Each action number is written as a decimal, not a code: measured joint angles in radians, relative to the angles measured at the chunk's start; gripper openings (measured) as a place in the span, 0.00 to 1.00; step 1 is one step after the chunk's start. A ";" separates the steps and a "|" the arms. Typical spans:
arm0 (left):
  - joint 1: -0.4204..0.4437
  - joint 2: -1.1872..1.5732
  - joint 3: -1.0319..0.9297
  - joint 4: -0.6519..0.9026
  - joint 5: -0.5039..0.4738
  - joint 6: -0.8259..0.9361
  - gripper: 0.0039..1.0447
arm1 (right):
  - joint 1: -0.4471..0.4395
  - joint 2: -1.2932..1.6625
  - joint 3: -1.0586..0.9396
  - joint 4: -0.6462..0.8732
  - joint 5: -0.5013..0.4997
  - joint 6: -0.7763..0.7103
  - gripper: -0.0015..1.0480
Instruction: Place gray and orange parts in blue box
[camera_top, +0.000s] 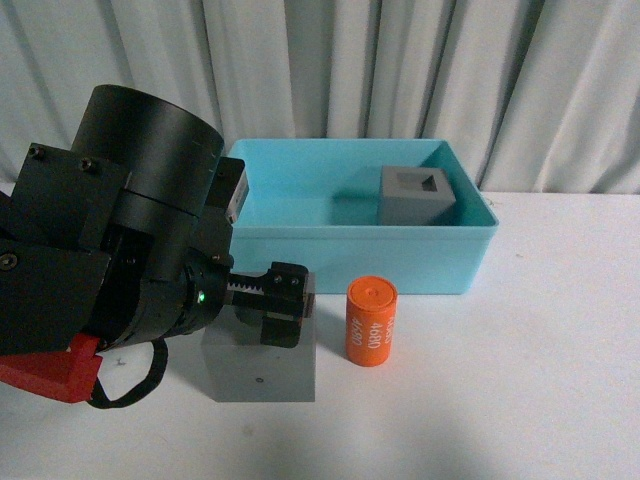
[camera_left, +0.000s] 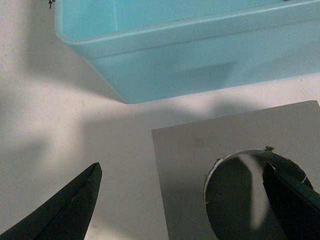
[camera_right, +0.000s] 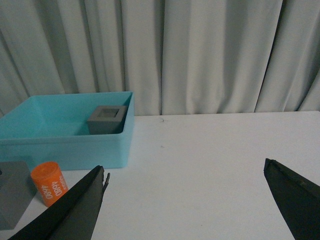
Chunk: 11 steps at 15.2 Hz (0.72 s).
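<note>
The one readable marking is on the orange cylinder (camera_top: 371, 322), which stands just to the right of the left gripper (camera_top: 288, 305). White digits run lengthwise down its side and read 4680 in the front view. A second, smaller white line beside them is too small to read. In the right wrist view the same digits appear, blurred, and seem to read 4680 or 4690.
</note>
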 joint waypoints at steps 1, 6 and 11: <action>0.002 0.000 -0.001 0.004 0.000 0.006 0.94 | 0.000 0.000 0.000 0.000 0.000 0.000 0.94; 0.003 0.000 -0.020 0.008 0.006 0.016 0.58 | 0.000 0.000 0.000 0.000 0.000 0.000 0.94; 0.002 -0.014 -0.024 -0.016 0.024 0.009 0.22 | 0.000 0.000 0.000 0.000 0.000 0.000 0.94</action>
